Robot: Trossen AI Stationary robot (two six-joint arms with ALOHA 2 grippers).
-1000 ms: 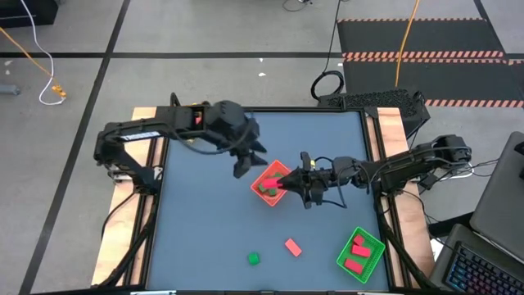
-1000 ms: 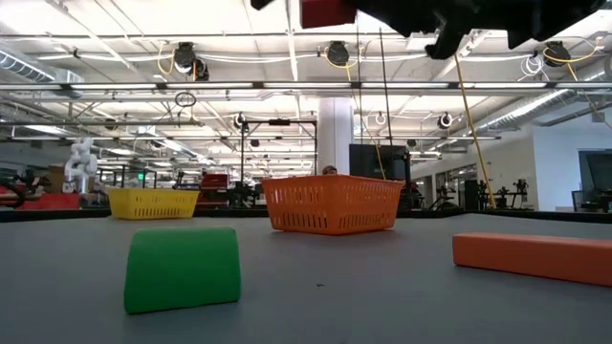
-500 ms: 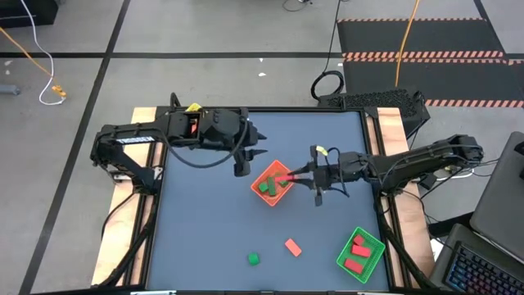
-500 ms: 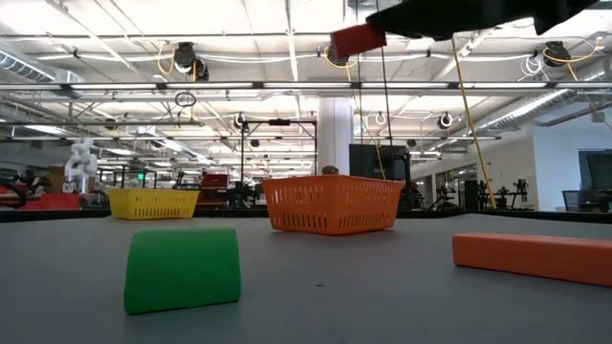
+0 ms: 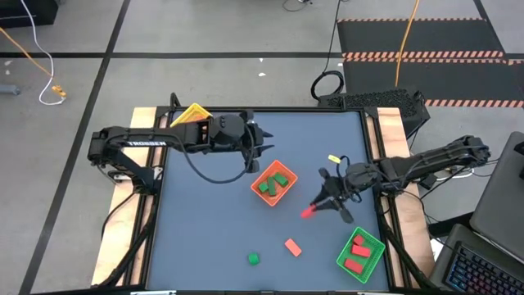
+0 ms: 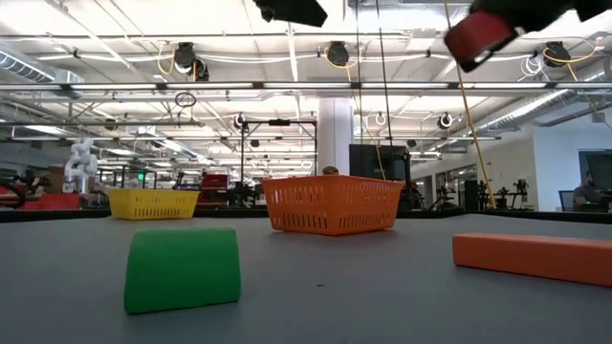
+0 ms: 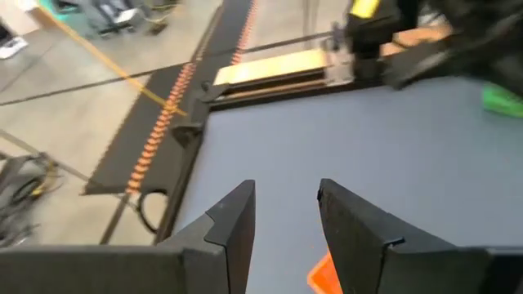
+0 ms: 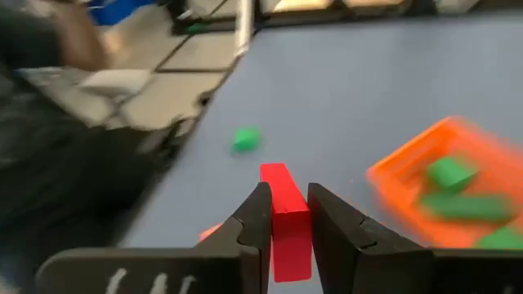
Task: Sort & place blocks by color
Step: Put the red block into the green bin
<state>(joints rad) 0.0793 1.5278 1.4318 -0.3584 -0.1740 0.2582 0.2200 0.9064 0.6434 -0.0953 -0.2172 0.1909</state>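
My right gripper (image 5: 315, 208) hangs above the table between the orange tray (image 5: 274, 183) and the green tray (image 5: 360, 254), shut on a red block (image 8: 284, 214). The low view shows that block (image 6: 483, 38) high in the air. The orange tray holds green blocks (image 5: 278, 180); the green tray holds red blocks (image 5: 357, 250). A green block (image 5: 254, 258) and a pink brick (image 5: 292, 247) lie flat on the table near its near edge. My left gripper (image 5: 255, 152) is open (image 7: 286, 204), just beyond the orange tray's far-left corner. My right gripper pinches the red block between its two fingers (image 8: 255, 224) at one end of the block. The free end (image 8: 276, 175) sticks out beyond the fingertips. The fingers slant down toward the table's near-left. The block is lifted clear of the table.
A yellow tray (image 5: 190, 115) sits at the table's far-left corner. In the low view the green block (image 6: 182, 268) and the brick (image 6: 535, 256) lie close, with the orange tray (image 6: 332, 203) and yellow tray (image 6: 153, 202) behind. Bare table lies left of the orange tray.
My right gripper has carried the red block from above the orange tray toward the table's near-right, nearer the green tray, and has tipped to slant downward. My left arm has drawn back toward the far edge, uncovering the yellow tray.
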